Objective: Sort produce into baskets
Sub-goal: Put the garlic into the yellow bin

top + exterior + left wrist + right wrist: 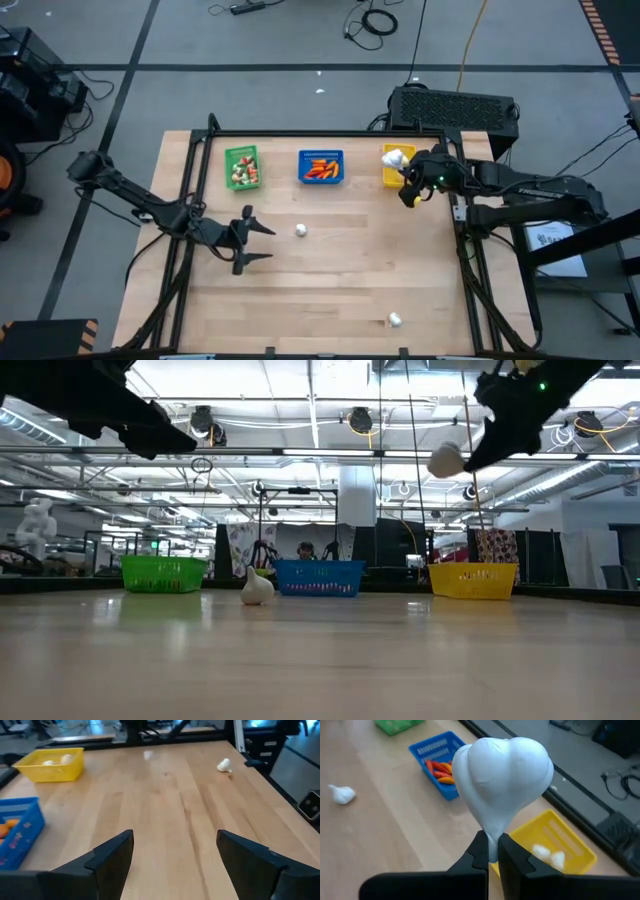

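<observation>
Above the yellow basket (392, 168), the right tool (411, 178) is pinching a garlic bulb (502, 775) by its stem, fingers nearly closed. Beyond it, the blue basket (321, 167) and green basket (242, 167) are already holding produce, while two bulbs (301, 231) (395, 320) are waiting on the worktop (330, 285), the left tool (250, 240) hanging wide open, empty, farther from the yellow basket.

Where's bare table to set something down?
Free: the near half between the left gripper and the corner garlic bulb. Crowded: the far edge, with the green basket, blue basket, yellow basket and right gripper.
</observation>
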### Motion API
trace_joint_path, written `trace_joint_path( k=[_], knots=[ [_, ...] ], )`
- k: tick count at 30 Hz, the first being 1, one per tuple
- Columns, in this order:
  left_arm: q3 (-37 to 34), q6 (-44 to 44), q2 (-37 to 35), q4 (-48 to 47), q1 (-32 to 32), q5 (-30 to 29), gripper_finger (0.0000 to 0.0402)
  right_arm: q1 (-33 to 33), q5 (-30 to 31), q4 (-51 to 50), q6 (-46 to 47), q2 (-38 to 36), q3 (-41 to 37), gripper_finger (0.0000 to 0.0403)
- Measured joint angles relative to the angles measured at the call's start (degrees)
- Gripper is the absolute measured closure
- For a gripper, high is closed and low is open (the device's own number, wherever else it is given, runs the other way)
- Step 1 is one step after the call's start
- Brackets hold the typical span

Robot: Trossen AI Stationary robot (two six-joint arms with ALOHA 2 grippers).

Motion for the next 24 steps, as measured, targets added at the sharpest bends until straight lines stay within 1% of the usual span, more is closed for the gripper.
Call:
trace_joint_path(
  k=[5,8,11,15,20,24],
  knots=[
    [-3.63,-0.07,-5.13,0.36,0.0,-3.95,0.0107,-3.17,-0.19,2.22,3.75,-2.7,-5.44,0.0392],
    [-5.45,0.58,-7.73,4.66,0.0,-5.32,0.0107,-5.81,0.68,6.0,7.84,-1.98,-8.48,0.0392],
    [-6.78,1.75,-9.11,9.13,0.0,-5.51,0.0107,-9.5,1.17,8.09,12.27,0.94,-11.49,0.0396],
    [-6.8,1.83,-9.54,10.11,0.0,-5.49,0.0107,-13.09,0.91,9.15,17.46,6.0,-13.53,0.0399],
    [-6.8,5.44,-9.52,11.16,0.11,-5.53,0.0107,-15.46,-2.72,14.83,18.28,11.59,-13.54,0.0399],
    [-6.8,6.05,-9.54,12.68,0.15,-5.54,0.0107,-17.41,-2.99,17.05,18.79,14.98,-13.54,0.0399]
  ],
)
